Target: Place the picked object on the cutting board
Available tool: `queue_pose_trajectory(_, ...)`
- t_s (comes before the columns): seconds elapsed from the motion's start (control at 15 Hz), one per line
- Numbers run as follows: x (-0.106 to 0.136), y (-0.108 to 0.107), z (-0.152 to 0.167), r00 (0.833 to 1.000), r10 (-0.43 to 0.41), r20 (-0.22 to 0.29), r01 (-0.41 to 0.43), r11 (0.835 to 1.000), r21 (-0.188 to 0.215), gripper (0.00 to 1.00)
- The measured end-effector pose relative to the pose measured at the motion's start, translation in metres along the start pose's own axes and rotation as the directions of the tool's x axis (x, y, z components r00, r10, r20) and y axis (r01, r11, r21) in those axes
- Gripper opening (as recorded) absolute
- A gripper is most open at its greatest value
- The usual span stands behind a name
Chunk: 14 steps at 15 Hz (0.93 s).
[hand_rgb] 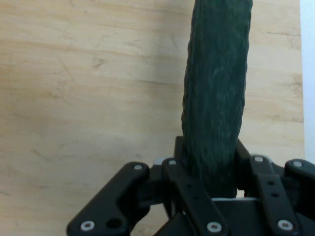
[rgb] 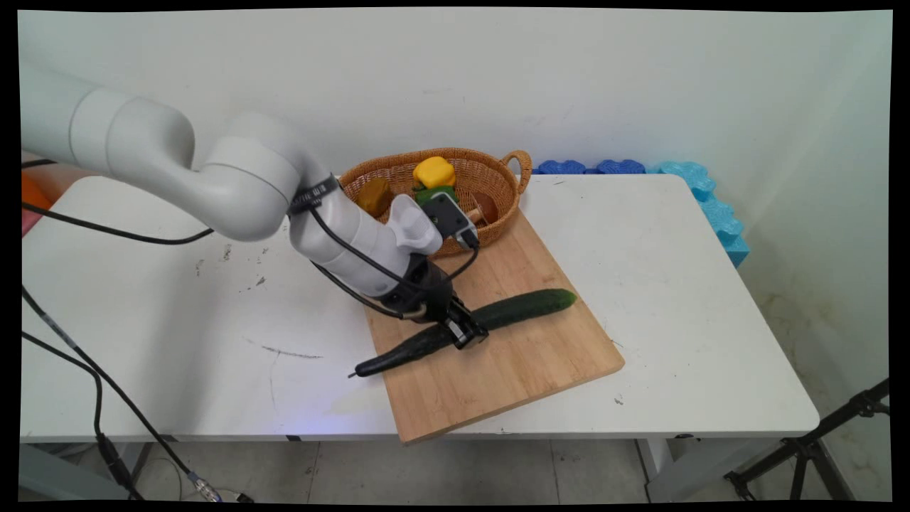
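One cucumber (rgb: 490,320) was all the gripper (rgb: 466,333) had to deal with, and it had its fingers pinched on it about mid-length, so the grab looked done as far as I could tell, though whether it was lifted off the wooden cutting board (rgb: 519,363) or just resting there, I couldn't say. The veg lay across the board, stem end hanging past the board's 9 o'clock edge over the white table (rgb: 675,284). Main view also showed a wicker basket (rgb: 490,178) at the board's 12 o'clock with a yellow pepper (rgb: 434,171) and some brownish items inside. Hand view caught none of that, but it did show the cucumber (hand_rgb: 216,98) squeezed snugly between the fingers (hand_rgb: 179,152) over bare wood.
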Motion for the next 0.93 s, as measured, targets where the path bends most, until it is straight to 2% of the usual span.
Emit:
queue_pose_trajectory(0.47, -0.003, 0.005, 0.014, 1.000, 0.015, -0.016, -0.016, 1.000, -0.017, 0.00)
queue_pose_trajectory(0.53, -0.003, 0.005, 0.015, 1.000, 0.018, -0.020, -0.018, 1.000, -0.019, 1.00)
queue_pose_trajectory(0.93, -0.003, 0.005, 0.014, 0.998, 0.042, -0.039, -0.044, 0.999, -0.031, 1.00)
